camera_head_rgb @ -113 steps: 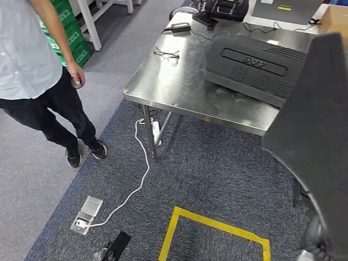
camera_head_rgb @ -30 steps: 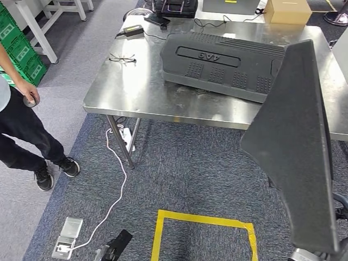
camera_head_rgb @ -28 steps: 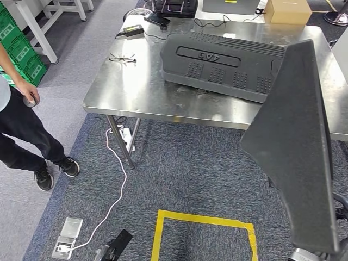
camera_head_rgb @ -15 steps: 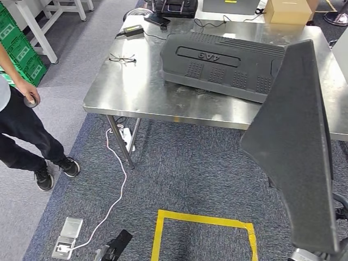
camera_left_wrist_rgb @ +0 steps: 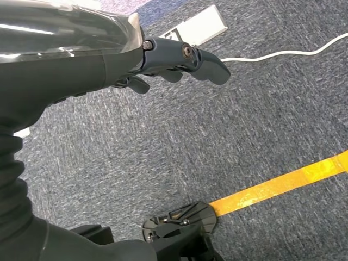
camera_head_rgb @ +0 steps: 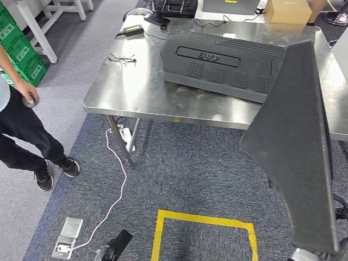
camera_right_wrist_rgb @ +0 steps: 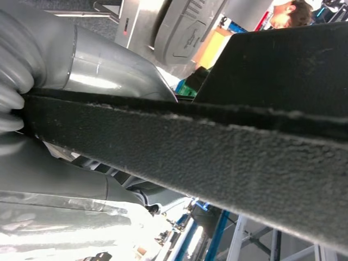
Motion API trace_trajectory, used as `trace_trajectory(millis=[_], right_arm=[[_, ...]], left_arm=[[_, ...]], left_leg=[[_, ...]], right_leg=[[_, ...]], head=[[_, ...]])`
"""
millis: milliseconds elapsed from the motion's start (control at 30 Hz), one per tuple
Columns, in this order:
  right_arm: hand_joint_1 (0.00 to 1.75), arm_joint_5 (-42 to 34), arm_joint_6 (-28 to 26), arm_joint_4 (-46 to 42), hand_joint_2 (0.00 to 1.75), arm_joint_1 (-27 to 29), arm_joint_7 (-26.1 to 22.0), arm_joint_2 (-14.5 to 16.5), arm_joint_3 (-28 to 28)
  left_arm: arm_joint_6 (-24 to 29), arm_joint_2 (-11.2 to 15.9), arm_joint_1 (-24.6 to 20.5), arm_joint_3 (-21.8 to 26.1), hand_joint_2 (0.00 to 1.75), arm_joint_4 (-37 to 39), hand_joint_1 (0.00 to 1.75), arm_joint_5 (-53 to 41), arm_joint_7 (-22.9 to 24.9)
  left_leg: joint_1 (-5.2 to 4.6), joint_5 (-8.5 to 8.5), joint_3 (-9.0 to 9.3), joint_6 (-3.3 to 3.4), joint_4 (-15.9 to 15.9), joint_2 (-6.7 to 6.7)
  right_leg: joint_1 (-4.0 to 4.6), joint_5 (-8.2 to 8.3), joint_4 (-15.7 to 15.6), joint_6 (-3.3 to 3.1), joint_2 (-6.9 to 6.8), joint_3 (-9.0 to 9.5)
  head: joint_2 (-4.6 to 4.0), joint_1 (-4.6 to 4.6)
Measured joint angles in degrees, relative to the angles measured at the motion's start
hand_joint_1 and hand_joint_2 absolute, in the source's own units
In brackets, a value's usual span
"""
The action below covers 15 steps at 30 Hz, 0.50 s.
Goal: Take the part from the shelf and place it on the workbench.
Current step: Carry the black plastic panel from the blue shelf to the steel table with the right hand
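The workbench [camera_head_rgb: 135, 87] is scuffed, glossy steel, the held part [camera_head_rgb: 299, 147] matt, rough-grained black, the carpet [camera_head_rgb: 197, 174] coarse blue-grey.

Black part [camera_right_wrist_rgb: 230, 157] in right robot hand [camera_right_wrist_rgb: 78, 125]

glasses [camera_head_rgb: 122, 57] on steel; person [camera_head_rgb: 18, 122] beside green crates [camera_head_rgb: 20, 51].

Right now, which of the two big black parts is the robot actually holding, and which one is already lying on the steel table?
The plain felt-like panel, upright at right, is gripped by the right hand. The ribbed moulded cover lies flat on the workbench.
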Motion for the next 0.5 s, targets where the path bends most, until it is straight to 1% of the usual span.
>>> trace_trajectory(millis=[500], right_arm=[[1.75, 0.00, -0.01, 0.00, 1.75, 0.00, 0.00, 0.00, 0.00]], left_arm=[[0.00, 0.00, 0.00, 0.00, 1.75, 0.00, 0.00, -0.02, 0.00]], left_leg=[[0.00, 0.00, 0.00, 0.00, 0.00, 0.00]], right_leg=[[0.00, 0.00, 0.00, 0.00, 0.00, 0.00]], head=[[0.00, 0.00]])
